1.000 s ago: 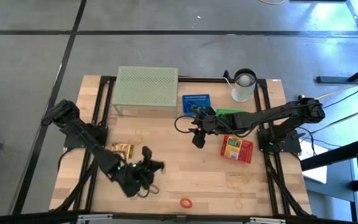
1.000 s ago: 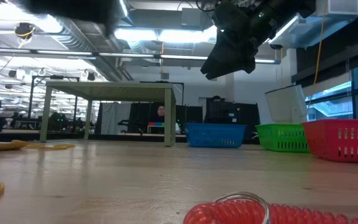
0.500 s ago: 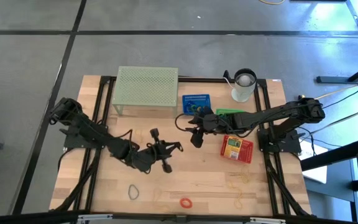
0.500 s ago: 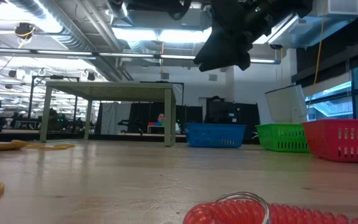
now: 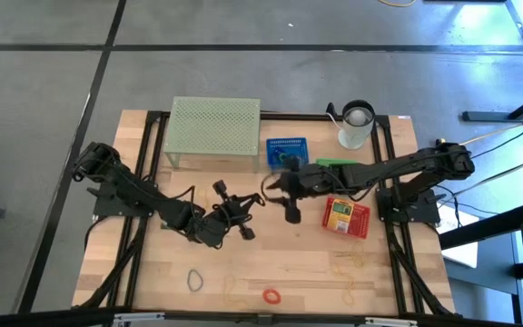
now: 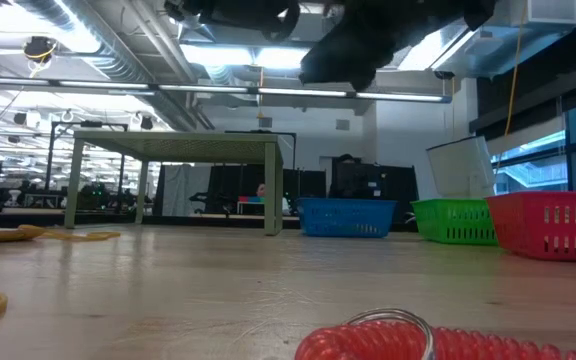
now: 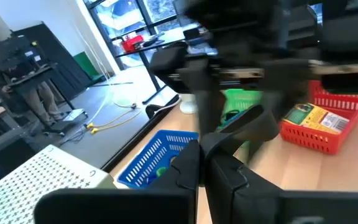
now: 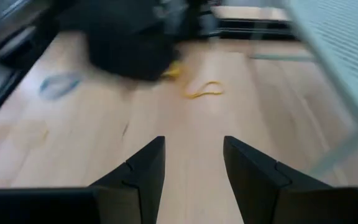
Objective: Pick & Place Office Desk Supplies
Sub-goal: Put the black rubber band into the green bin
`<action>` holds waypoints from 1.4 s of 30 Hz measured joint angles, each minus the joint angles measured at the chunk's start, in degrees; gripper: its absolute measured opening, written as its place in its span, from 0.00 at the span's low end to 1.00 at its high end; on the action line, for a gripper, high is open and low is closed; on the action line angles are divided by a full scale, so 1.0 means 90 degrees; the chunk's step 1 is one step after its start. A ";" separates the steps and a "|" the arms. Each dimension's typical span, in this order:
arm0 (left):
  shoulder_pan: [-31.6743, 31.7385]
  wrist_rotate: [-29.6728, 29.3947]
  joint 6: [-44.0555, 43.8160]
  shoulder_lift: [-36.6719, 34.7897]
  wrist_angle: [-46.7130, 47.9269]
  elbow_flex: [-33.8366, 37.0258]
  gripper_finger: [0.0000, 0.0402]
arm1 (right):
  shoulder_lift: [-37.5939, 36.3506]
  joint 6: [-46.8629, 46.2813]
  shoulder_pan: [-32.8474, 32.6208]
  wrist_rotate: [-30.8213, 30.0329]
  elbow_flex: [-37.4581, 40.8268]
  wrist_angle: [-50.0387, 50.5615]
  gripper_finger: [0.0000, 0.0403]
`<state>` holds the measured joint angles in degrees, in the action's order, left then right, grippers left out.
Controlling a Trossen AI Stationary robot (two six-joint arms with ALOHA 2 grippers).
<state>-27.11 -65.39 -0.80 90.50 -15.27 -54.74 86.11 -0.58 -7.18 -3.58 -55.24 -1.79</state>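
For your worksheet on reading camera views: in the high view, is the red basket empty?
No. The red basket holds a yellow-green box.

Taking the table's (image 5: 289,263) middle as the clock's centre, the mesh stand (image 5: 213,130) sits at eleven, with three baskets (image 5: 286,148) from twelve to three. The cup (image 5: 356,126) stands at one, behind them. Rubber-band loops (image 5: 271,295) lie at six near the front edge.
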 joint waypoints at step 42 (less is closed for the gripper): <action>0.0318 0.0441 -0.0332 -0.0002 -0.0141 -0.0005 0.02 | 0.0032 0.2289 -0.0977 -0.2489 0.0000 -0.1371 0.14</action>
<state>-24.25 -61.43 -3.79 90.48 -16.53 -54.78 86.39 20.02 -15.97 -25.98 -55.24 -14.13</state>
